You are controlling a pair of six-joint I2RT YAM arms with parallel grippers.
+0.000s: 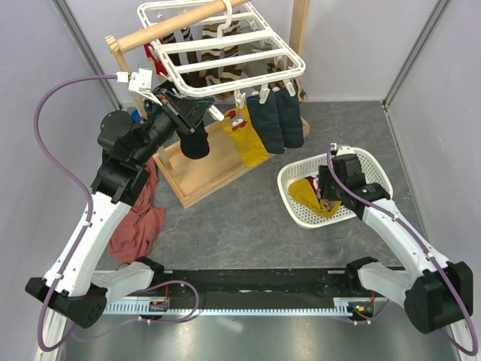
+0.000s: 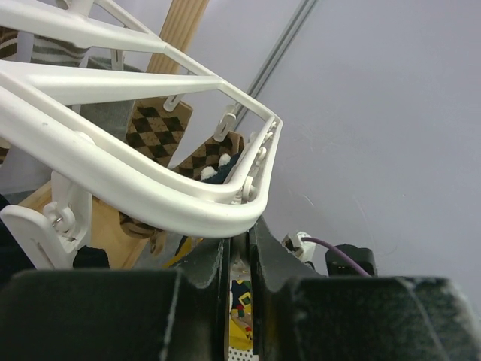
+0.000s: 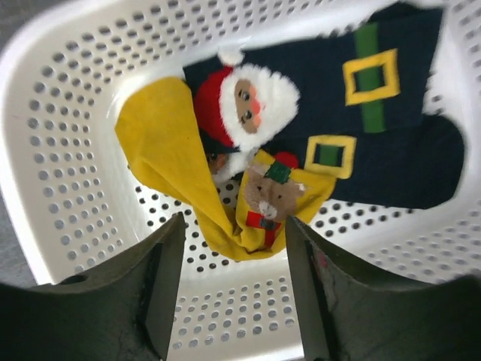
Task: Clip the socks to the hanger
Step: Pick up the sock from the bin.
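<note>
The white hanger (image 1: 225, 45) hangs from the wooden pole; its rim also shows in the left wrist view (image 2: 150, 188). Two navy socks (image 1: 276, 120) and one yellow sock (image 1: 246, 137) hang clipped at its near edge. My left gripper (image 1: 194, 113) is raised at the hanger's near left corner, directly under the rim (image 2: 239, 242), jaws almost closed on a thin white clip peg. My right gripper (image 1: 328, 197) is open inside the white mesh basket (image 1: 372, 162). Its fingers straddle a fold (image 3: 233, 224) of the second yellow sock (image 3: 173, 150), which has a reindeer figure and lies beside navy Santa socks.
The wooden stand's base (image 1: 207, 177) lies under the hanger. A red cloth (image 1: 139, 218) lies beside the left arm. Brown argyle socks (image 2: 158, 128) hang behind the frame. A black rounded shape (image 1: 195, 144) hangs under my left gripper. Grey walls close in both sides.
</note>
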